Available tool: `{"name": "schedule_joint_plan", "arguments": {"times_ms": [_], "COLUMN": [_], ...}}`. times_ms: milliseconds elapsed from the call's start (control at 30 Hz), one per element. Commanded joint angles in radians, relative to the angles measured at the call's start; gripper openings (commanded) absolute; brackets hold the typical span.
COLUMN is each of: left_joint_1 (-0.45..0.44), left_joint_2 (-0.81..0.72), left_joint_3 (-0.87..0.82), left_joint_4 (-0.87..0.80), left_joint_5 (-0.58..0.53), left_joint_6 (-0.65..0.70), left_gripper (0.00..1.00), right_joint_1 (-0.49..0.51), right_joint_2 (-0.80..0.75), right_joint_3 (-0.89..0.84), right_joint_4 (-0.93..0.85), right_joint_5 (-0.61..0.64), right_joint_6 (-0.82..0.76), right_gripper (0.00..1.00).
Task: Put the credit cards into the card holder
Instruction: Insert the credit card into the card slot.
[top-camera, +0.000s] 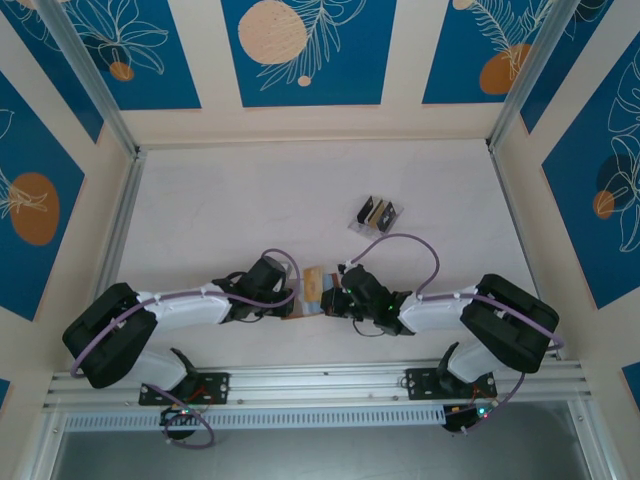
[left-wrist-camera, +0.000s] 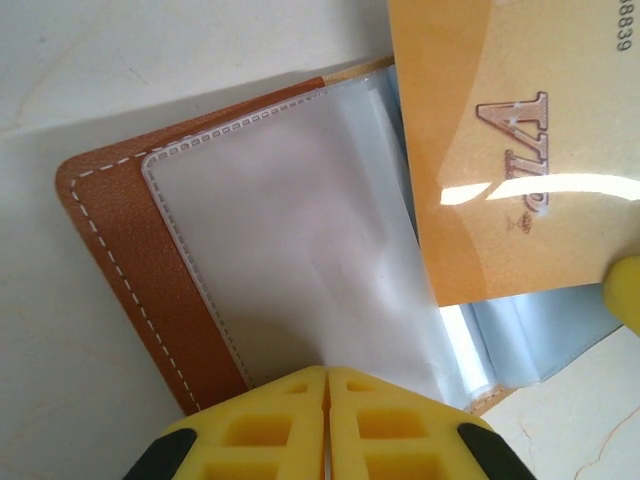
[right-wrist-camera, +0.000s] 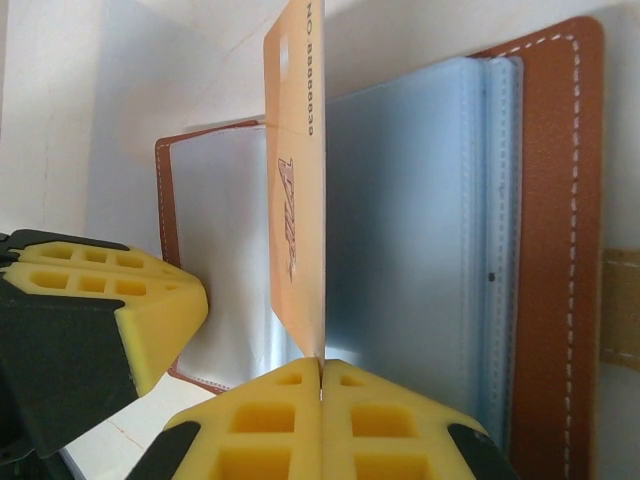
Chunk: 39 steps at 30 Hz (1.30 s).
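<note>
The brown leather card holder (top-camera: 312, 296) lies open on the table between my two arms, its clear plastic sleeves (left-wrist-camera: 300, 240) fanned out. My left gripper (left-wrist-camera: 327, 372) is shut at the near edge of a clear sleeve, over the left flap (left-wrist-camera: 110, 250). My right gripper (right-wrist-camera: 321, 365) is shut on the corner of a gold credit card (right-wrist-camera: 297, 200) and holds it edge-on above the sleeves (right-wrist-camera: 410, 230). The same gold card (left-wrist-camera: 500, 150) fills the upper right of the left wrist view. In the right wrist view the left gripper's yellow fingers (right-wrist-camera: 130, 300) sit at the holder's left edge.
A small clear plastic tray (top-camera: 376, 213) with dark and tan cards in it stands on the table behind the right gripper (top-camera: 332, 298). Aluminium rails run along both sides and the near edge (top-camera: 320, 380). The holder's snap tab (right-wrist-camera: 620, 305) sticks out to the right.
</note>
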Motion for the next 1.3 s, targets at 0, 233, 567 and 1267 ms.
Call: {"name": "schedule_joint_plan", "arguments": {"times_ms": [0, 233, 567, 1267], "left_joint_1": [0.004, 0.004, 0.005, 0.006], "left_joint_2": [-0.007, -0.011, -0.019, -0.017], "left_joint_3": [-0.016, -0.018, -0.021, -0.018], "left_joint_4": [-0.024, -0.026, -0.031, -0.030], "left_joint_5": [-0.023, -0.026, -0.029, -0.031], "left_joint_6": [0.000, 0.002, 0.005, 0.009], "left_gripper": [0.08, 0.08, 0.08, 0.08], "right_joint_1": [0.008, 0.004, 0.004, -0.031], "right_joint_2": [0.027, 0.028, 0.027, -0.021], "right_joint_3": [-0.021, -0.023, -0.031, -0.015], "right_joint_4": [0.029, 0.054, 0.062, 0.055], "right_joint_5": [0.008, -0.032, -0.073, -0.160], "right_joint_6": [0.057, 0.089, 0.110, 0.100], "right_gripper": [0.00, 0.00, 0.00, 0.00]}}
